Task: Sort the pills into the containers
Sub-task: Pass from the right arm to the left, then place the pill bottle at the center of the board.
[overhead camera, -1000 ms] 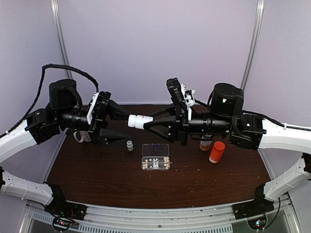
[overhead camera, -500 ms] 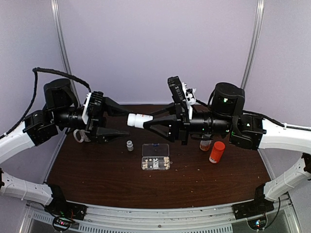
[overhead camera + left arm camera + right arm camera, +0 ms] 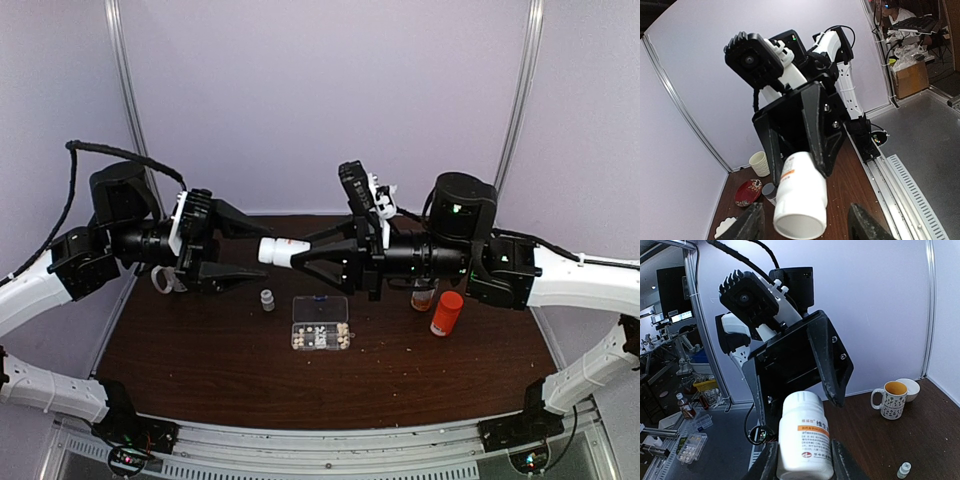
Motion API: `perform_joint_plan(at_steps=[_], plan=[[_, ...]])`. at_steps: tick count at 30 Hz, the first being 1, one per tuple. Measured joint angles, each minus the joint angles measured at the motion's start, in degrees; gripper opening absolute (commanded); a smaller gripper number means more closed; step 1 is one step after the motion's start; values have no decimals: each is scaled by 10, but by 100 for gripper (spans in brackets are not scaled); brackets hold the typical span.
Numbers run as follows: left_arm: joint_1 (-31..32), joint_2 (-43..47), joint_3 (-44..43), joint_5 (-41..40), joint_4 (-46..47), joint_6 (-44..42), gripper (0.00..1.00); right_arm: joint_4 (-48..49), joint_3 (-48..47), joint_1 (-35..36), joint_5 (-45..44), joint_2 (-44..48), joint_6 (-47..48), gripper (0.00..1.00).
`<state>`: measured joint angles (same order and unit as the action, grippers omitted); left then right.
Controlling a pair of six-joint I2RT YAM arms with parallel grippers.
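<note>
Top external view: the right pincer (image 3: pixel 303 253) grips a white bottle (image 3: pixel 285 250) up in the air. The left pincer (image 3: pixel 252 254) is open, with 1 finger on each side of the cap. Pills (image 3: pixel 322 336) lie in the clear box (image 3: pixel 320 308) on the brown tabletop (image 3: pixel 200 370). They look tiny, hard and light, and may roll, so tipping them should work better than pinching. Pale walls stand close behind.

Your left gripper (image 3: pixel 262 253) closes a little around the white bottle (image 3: pixel 284 250), whose cap sits just at its fingertips. Your right gripper (image 3: pixel 305 252) carries the bottle slightly toward it.
</note>
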<state>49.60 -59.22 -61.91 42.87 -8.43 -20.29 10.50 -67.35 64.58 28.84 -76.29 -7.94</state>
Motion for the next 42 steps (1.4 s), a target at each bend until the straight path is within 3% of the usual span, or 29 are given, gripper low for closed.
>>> perform_joint_plan(at_steps=[7, 11, 14, 18, 22, 26, 34, 38, 42], plan=[[0, -6, 0, 0, 8, -4, 50, 1, 0, 0, 4, -3, 0, 0], [0, -9, 0, 0, 9, -7, 30, 1, 0, 0, 7, -3, 0, 2], [0, -11, -2, 2, 5, -8, 20, 1, 0, 0, 8, -3, 0, 16], [0, -11, -3, -4, 4, -9, 15, 2, 0, 0, 8, -3, 0, 46], [0, -11, -4, -35, -7, 3, 9, 5, 3, 0, -5, -2, 4, 58], [9, -10, -9, -133, -60, 54, 3, 4, 30, -9, -36, 13, 8, 67], [-6, -54, -55, -408, -246, 230, 5, -47, 58, -39, -128, 30, -1, 83], [-50, -118, -70, -444, -335, 305, 10, -75, 58, -63, -159, 9, -21, 99], [-97, -164, -52, -463, -381, 351, 10, -120, 49, -85, -192, -30, -46, 100]])
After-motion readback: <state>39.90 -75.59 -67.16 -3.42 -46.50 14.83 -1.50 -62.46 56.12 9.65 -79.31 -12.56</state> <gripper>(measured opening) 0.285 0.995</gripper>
